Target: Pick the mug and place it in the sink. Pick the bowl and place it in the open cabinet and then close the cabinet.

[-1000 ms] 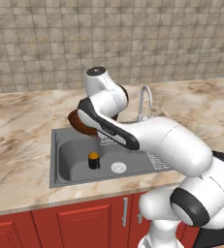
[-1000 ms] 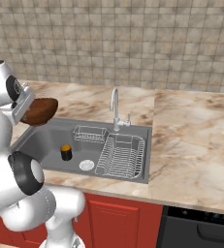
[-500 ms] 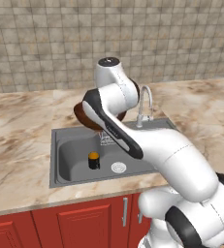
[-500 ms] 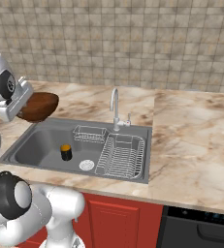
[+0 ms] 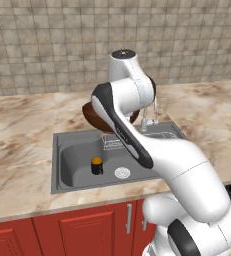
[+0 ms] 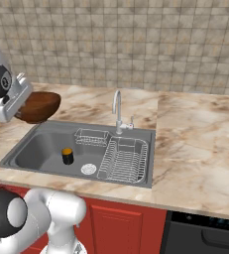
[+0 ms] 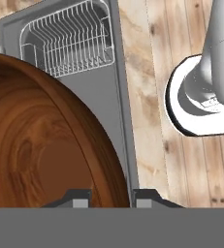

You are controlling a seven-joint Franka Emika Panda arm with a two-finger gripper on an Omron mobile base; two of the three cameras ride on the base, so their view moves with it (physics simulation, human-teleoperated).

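My gripper [image 7: 111, 198] is shut on the rim of the dark brown wooden bowl [image 7: 31, 145], one finger inside and one outside. The bowl [image 6: 39, 106] hangs in the air above the back left corner of the sink [image 6: 36, 149], clear of the counter. In the left base view my own arm hides most of the bowl [image 5: 94, 116]. The mug [image 5: 96, 166], small and dark with an orange top, stands upright on the sink floor near the round drain [image 6: 88, 168]. The cabinet is out of view.
A wire dish rack [image 6: 126, 158] fills the right half of the basin, and a small wire basket [image 6: 91, 136] sits at its back. The curved silver faucet [image 6: 117, 106] rises behind them. Marble counter [image 6: 195, 149] runs either side; red base cabinets [image 5: 87, 230] lie below.
The arm has drawn itself more upright and lifted the bowl a little higher over the sink's back left corner. The mug has stayed where it was.
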